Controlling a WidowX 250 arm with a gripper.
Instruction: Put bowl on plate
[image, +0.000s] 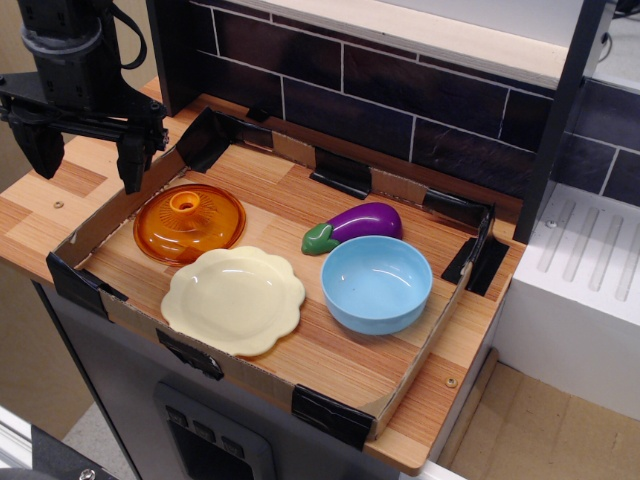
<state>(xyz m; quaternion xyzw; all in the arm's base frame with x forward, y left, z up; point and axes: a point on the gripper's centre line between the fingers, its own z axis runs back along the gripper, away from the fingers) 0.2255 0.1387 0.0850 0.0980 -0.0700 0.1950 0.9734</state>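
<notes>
Our gripper (82, 150) hangs wide open and empty by the tray's (402, 380) left side, nothing grasped. Bowl (376, 284) sits upright on the tray floor well off to the gripper's right and nearer the camera, just beside the plate (233, 299) but not on it. Nothing started, we judge. Arm above the wrist is cut off by the frame; the lid (189, 221) sits just below the fingers.

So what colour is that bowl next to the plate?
Light blue, glossy: the bowl, seen best in the only view, observation.image.
</notes>
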